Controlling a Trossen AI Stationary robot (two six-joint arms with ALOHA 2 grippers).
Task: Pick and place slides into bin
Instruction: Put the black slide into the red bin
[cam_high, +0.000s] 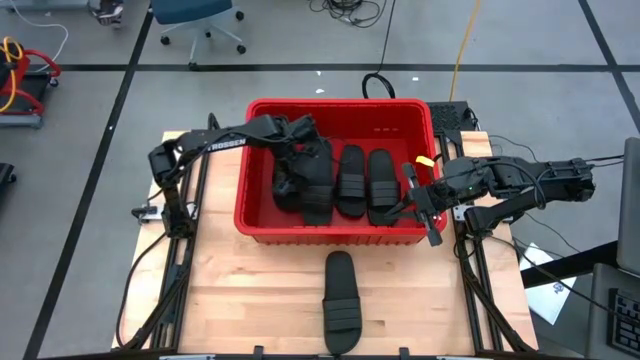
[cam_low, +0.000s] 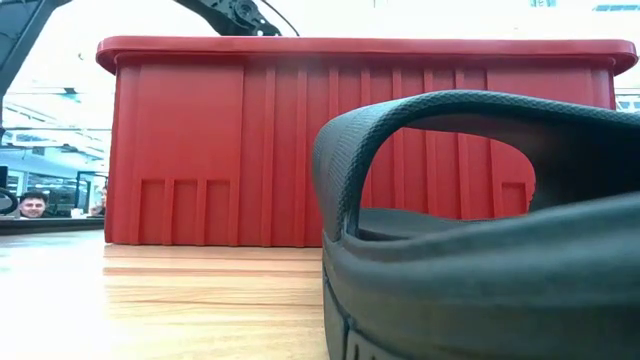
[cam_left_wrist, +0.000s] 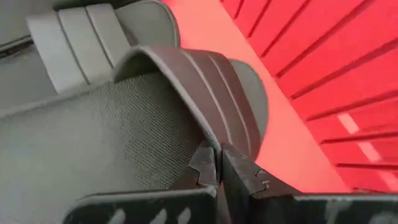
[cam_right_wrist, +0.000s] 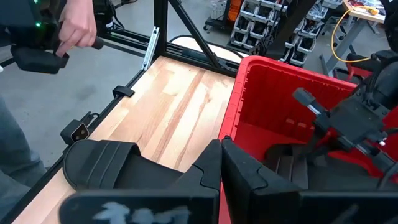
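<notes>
The red bin (cam_high: 340, 235) stands at the table's middle, toward the far side. Several black slides lie inside it, two flat side by side (cam_high: 365, 182). My left gripper (cam_high: 297, 140) reaches into the bin's far left part and is shut on a slide (cam_left_wrist: 112, 137) that lies on the others. One more slide (cam_high: 340, 300) lies flat on the table in front of the bin and fills the low view's foreground (cam_low: 480, 240). My right gripper (cam_right_wrist: 219, 163) is shut and empty over the bin's right near corner (cam_high: 420, 195). My left gripper pinches the edge of the slide's ribbed strap (cam_left_wrist: 208, 134) between its two fingertips (cam_left_wrist: 242, 174). It comes from above, slanting down from the table's left. The slide lies tilted on the other slides (cam_left_wrist: 74, 37) in the bin, near the red wall (cam_left_wrist: 323, 81).
Bare wooden table lies in front of and to the left of the bin (cam_right_wrist: 180, 106). A person's hand (cam_right_wrist: 78, 28) holds a dark device beyond the table's edge. Metal frame rails (cam_high: 185, 270) run along both table sides.
</notes>
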